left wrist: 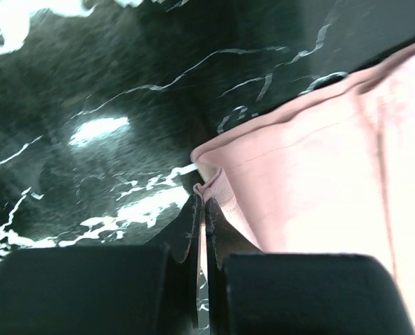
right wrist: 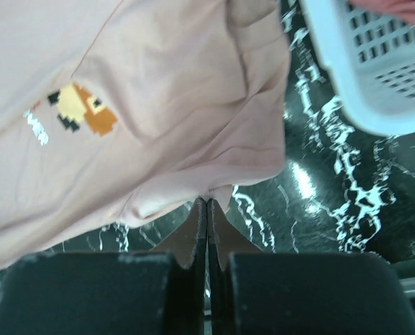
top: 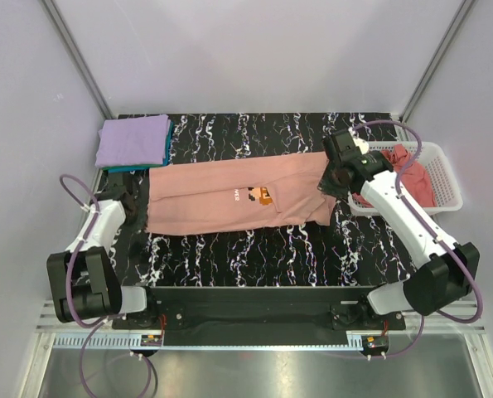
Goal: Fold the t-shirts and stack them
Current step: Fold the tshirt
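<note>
The salmon shirt (top: 229,199) lies folded into a long band across the middle of the table (top: 229,257), with its print (top: 258,196) facing up. The left gripper (left wrist: 201,202) is clamped on its left edge. The right gripper (right wrist: 207,206) is clamped on its right edge, beside the basket (top: 449,176). A rose shirt (top: 412,170) lies in the basket. A lavender shirt (top: 132,139) rests on a teal shirt (top: 138,168) at the far left corner.

Salmon-pink t-shirt (top: 221,199) spread at centre, left end effector (top: 143,214) at its 9 o'clock edge, right end effector (top: 327,199) at 3. Folded lavender t-shirt (top: 132,141) atop teal t-shirt (top: 134,168), 10 o'clock; rose-pink t-shirt (top: 413,170) in white basket (top: 450,178), 3 o'clock.
</note>
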Robot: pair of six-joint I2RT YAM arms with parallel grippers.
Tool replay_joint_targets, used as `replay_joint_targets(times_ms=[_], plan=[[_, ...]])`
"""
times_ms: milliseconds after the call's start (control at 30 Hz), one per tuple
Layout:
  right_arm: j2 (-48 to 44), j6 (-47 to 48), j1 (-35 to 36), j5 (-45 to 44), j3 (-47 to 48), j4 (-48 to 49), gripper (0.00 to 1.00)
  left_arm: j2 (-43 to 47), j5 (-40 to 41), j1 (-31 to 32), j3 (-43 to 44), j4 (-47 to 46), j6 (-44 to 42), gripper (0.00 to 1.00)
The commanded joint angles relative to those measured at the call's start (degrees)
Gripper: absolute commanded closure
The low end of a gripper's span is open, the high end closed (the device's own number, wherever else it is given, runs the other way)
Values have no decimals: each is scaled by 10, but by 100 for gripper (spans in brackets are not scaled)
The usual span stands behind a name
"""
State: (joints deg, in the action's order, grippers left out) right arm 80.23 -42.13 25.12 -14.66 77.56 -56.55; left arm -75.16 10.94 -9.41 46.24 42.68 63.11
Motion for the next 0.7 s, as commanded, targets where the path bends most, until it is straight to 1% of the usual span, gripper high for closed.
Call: replay_joint_targets(times_ms=[0, 233, 400, 667], plan=[[13, 26, -32, -29, 29, 2, 100, -15, 13, -3, 40, 6, -26, 100], [48, 52, -56, -19, 56, 42, 100, -47, 1, -3, 86, -9, -47, 100], [90, 67, -72, -21, 77, 55, 100, -101, -11, -3, 114, -9, -48, 100], [143, 94, -84, -23, 127, 65, 100, -159, -21, -3, 164, -15, -52, 100]])
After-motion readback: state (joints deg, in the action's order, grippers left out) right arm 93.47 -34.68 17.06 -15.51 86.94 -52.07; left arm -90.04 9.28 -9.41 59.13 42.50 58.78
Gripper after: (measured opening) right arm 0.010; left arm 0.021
